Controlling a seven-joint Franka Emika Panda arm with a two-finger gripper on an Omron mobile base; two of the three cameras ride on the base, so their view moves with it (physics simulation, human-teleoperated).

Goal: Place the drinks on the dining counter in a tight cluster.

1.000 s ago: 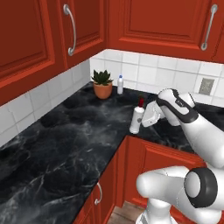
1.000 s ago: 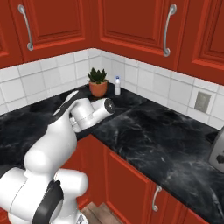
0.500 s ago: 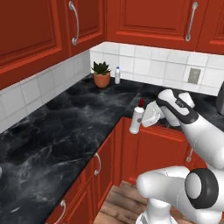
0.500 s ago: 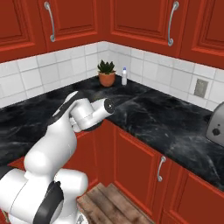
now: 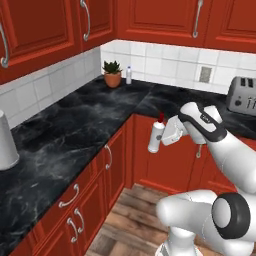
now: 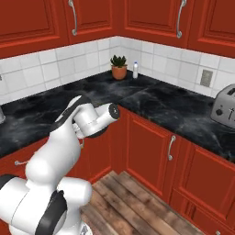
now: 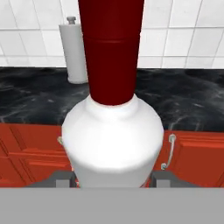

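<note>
While pincer [image 5: 161, 137] grips one white red-capped bottle [image 5: 155, 138] | one blue-capped bottle [image 5: 128, 75] by tiles

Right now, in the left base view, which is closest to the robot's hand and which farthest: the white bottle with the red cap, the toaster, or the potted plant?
1. White bottle with the red cap: held in the hand, out over the floor.
2. Toaster: on the worktop at the right, by the tiled wall.
3. Potted plant: in the far corner of the worktop.

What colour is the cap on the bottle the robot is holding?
Dark red, on a white bottle; clearest in the hand view.
</note>
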